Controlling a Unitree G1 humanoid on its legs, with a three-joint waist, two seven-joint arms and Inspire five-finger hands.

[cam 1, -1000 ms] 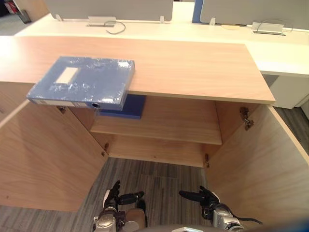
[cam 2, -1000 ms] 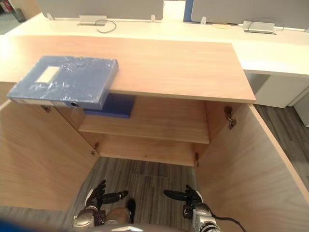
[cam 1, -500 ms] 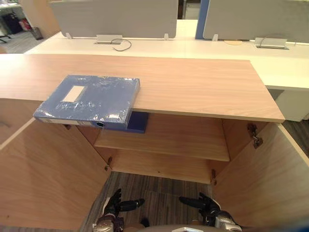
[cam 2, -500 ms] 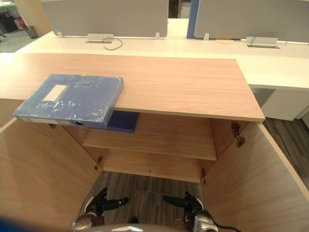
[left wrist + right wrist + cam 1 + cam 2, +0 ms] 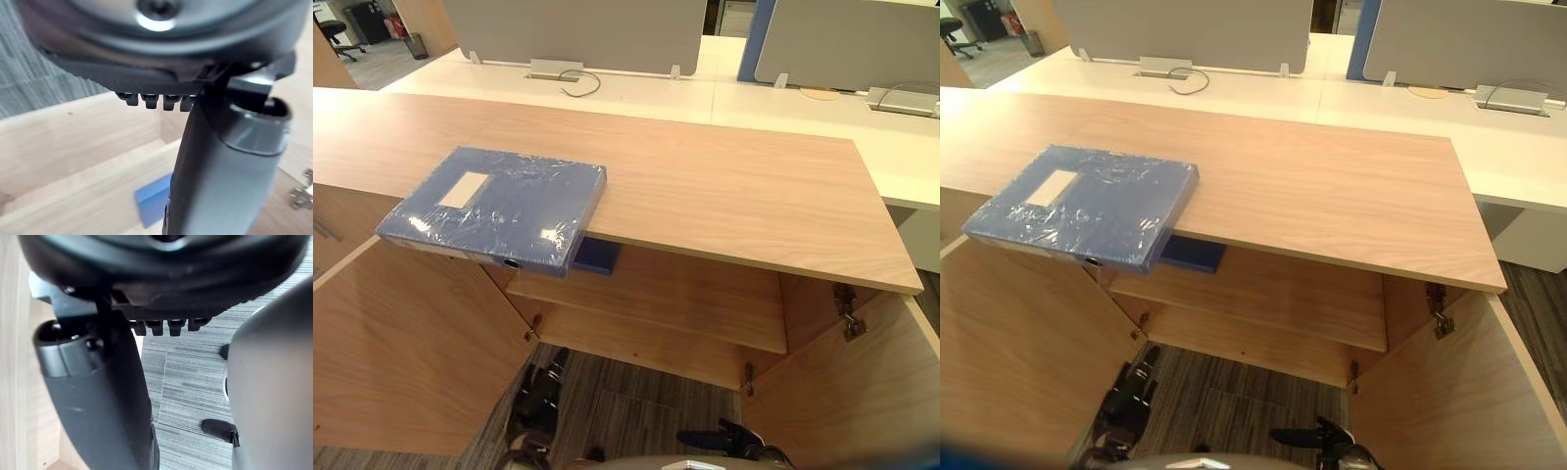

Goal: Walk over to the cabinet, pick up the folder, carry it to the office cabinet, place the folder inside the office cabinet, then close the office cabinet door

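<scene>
Two hands hang low before the open cabinet (image 5: 734, 186), both empty: left hand (image 5: 540, 392) with fingers loosely straight, right hand (image 5: 724, 441) likewise relaxed, thumb out. Folder (image 5: 499, 204) lies flat on the cabinet's top, its near corner overhanging the front edge. Judgement: rigid box type, moderate weight, film wrap slippery; grip the overhanging edge, thumb above, fingers beneath.

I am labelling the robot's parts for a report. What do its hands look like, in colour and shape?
The left hand and the right hand are both dark, almost black, with slim fingers. Seen close in the wrist views, each thumb is a thick, smooth, dark grey cylinder beside a row of small black fingertips.
</scene>
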